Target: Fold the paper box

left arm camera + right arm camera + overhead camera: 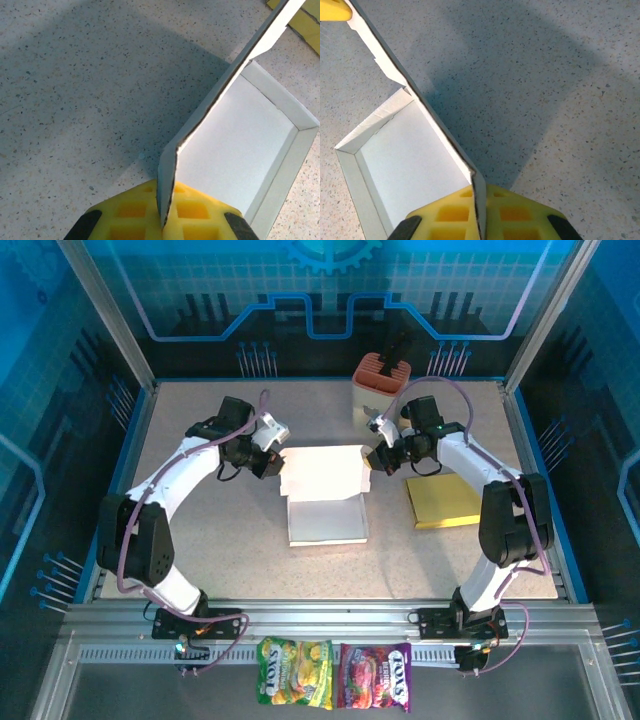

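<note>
From my remote station: the left jaws are closed on the left end of the paper box's raised flap (220, 95), its cardboard edge pinched between the yellow pads (130, 216). The frame's bottom edge cuts those pads off. The right jaws clamp the flap's opposite end the same way, between their own yellow pads (520, 217), also cropped at the frame's bottom edge. A sliver of yellow at the far end of the flap, in the right wrist view's top left corner, is part of the left jaws' yellow pads.

From overhead, the white paper box (325, 515) sits mid-surface between both arms, its shallow tray open and the flap standing along its far side. Glare washes the flap out, so its folds are hard to read.

A flat gold box (445, 502) lies just right of the white one, partly under the right arm. At the back stands an orange holder (383, 380) with something dark in it that I cannot identify. Two candy bags (335, 675) rest on the near rail, off the speckled surface (200, 540).
</note>
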